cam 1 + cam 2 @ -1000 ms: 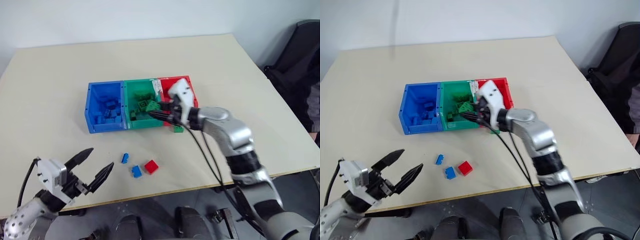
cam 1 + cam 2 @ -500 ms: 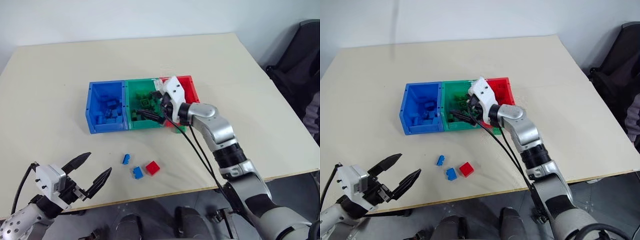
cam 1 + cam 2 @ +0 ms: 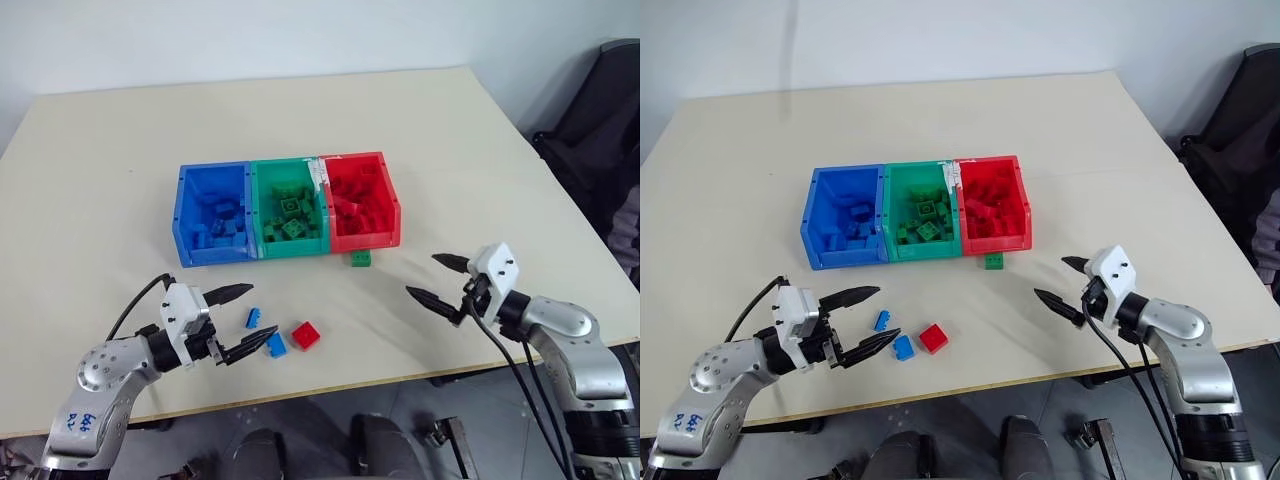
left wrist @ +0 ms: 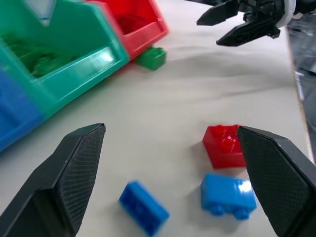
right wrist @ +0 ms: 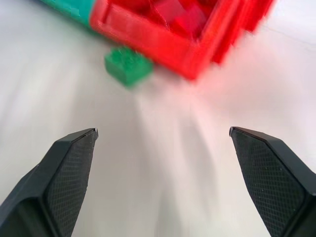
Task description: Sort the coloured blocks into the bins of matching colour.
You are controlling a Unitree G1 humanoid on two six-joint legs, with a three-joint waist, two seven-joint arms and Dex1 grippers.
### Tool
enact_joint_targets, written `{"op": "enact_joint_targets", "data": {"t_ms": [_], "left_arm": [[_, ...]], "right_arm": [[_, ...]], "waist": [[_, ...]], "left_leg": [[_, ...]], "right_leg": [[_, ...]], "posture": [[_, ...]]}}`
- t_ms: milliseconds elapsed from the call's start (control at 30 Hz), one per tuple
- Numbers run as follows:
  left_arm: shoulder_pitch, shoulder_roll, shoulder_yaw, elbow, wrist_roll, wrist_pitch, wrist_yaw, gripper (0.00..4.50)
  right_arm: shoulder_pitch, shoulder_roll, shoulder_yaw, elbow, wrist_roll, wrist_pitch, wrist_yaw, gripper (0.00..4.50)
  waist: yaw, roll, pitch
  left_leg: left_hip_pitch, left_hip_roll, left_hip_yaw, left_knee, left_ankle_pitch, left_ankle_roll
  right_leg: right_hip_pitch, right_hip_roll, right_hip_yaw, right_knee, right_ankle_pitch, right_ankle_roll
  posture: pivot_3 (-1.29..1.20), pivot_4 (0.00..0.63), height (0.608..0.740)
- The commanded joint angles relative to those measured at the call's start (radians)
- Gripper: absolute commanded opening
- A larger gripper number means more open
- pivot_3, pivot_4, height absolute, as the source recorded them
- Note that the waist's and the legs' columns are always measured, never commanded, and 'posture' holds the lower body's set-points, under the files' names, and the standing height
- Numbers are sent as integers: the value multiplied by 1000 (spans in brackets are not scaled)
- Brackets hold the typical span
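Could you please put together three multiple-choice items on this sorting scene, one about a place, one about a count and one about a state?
1. Where is the loose green block?
A. On the table just in front of the red bin
B. Inside the blue bin
C. Between the left claw's fingers

2. How many blue blocks lie loose on the table?
A. None
B. Two
C. Five

3. How is the right claw?
A. Shut on a red block
B. Shut on nothing
C. Open and holding nothing

Answers: 1 A, it sits by that bin's front wall. 2 B, one blue block and another lie beside the red block. 3 C, its fingers are spread with nothing between them.
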Motion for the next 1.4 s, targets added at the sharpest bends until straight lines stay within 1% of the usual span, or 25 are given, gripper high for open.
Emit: {"op": "enact_joint_targets", "data": {"t_ms": [33, 300, 400, 467, 667, 833, 867, 900, 967, 1100, 1133, 1167, 1233, 1300, 1400], "left_arm": [[-10, 11, 8, 6, -6, -16, -25, 4500], [63, 28, 62, -26, -12, -21, -34, 4500], [99, 26, 85, -51, -14, -22, -25, 4500], [144, 20, 111, -86, -21, -19, -12, 4500], [196, 15, 134, -141, -28, -5, 15, 4500], [200, 22, 141, -153, -30, 2, 25, 4500], [199, 23, 142, -155, -31, 4, 26, 4500], [198, 26, 144, -157, -31, 6, 26, 4500], [196, 30, 147, -162, -34, 13, 28, 4500], [190, 37, 155, -157, -36, 17, 21, 4500], [189, 38, 155, -155, -36, 17, 20, 4500], [187, 37, 154, -155, -37, 16, 19, 4500], [182, 32, 153, -152, -42, 12, 17, 4500], [178, 27, 154, -151, -46, 9, 18, 4500], [179, 14, 165, -147, -56, 3, 31, 4500]], "right_arm": [[-28, 21, 28, -117, 45, 84, -44, 4473], [-176, 121, 179, -158, -12, 408, -268, 4473], [-218, 173, 208, -155, -29, 493, -353, 4473], [-252, 236, 232, -152, -48, 552, -430, 4473], [-302, 385, 244, -145, -52, 656, -551, 4473], [-315, 441, 257, -92, -124, 626, -651, 4473], [-315, 448, 255, -81, -138, 616, -670, 4078], [-313, 453, 253, -72, -146, 612, -680, 3882], [-310, 451, 257, -66, -157, 605, -685, 3187], [-288, 412, 255, -95, -147, 612, -643, 1712], [-283, 396, 258, -105, -140, 614, -622, 1459], [-274, 374, 259, -119, -126, 606, -588, 1481], [-251, 307, 266, -160, -78, 569, -467, 1481], [-240, 241, 269, -183, -43, 491, -347, 1481], [-278, 190, 276, -161, 0, 375, -192, 1481]], "waist": [[0, 0, 0], [8, 0, 0], [7, 0, 0], [5, 0, 0], [3, 0, 0], [3, 0, 0], [3, 0, 0], [3, 0, 0], [3, 0, -1], [3, 0, -1], [4, 0, -1], [5, 0, -1], [7, 0, -1], [5, 0, 0], [-1, 0, 0]], "left_leg": [[0, 0, 0, 0, 0, 0], [-1, 0, -1, 1, 0, 0], [-2, -1, -1, 1, 0, 0], [-2, -1, -2, 1, 0, 0], [-2, 0, -1, 0, 0, 0], [-2, -1, -1, 0, -1, 0], [-2, -1, -1, 0, -1, 0], [-2, -1, -1, 0, -1, 0], [-2, -1, -1, 0, -1, 0], [-2, -1, -1, 0, 0, 0], [-2, -1, -1, 0, -1, 0], [-2, -1, -2, 0, -1, 0], [-2, -1, -2, 0, -1, 0], [-3, -1, -2, 0, -2, 1], [-3, -1, -1, 0, -3, 2]], "right_leg": [[0, 0, 0, 0, 0, 0], [-1, -1, 0, 1, 0, 0], [-1, -2, 0, 1, 0, 0], [-1, -2, 0, 1, 0, -1], [-2, -1, 0, 2, 0, -1], [-2, -2, 0, 2, 0, -1], [-2, -2, 0, 2, 0, -1], [-2, -2, 0, 2, 0, -1], [-2, -2, 0, 2, 0, -1], [-2, -1, 0, 2, 0, -1], [-2, -1, 0, 2, 0, -1], [-2, -2, 0, 2, 0, -1], [-2, -2, 0, 1, 0, -1], [-1, -1, -1, 1, 0, -1], [-1, -1, 0, 0, 0, -1]], "posture": [[0, 150, 740], [0, 150, 740], [0, 150, 740], [0, 150, 740], [0, 150, 740], [0, 150, 740], [0, 150, 740], [0, 150, 740], [0, 150, 740], [0, 150, 740], [0, 150, 740], [0, 150, 740], [0, 150, 740], [0, 150, 740], [0, 150, 740]]}}
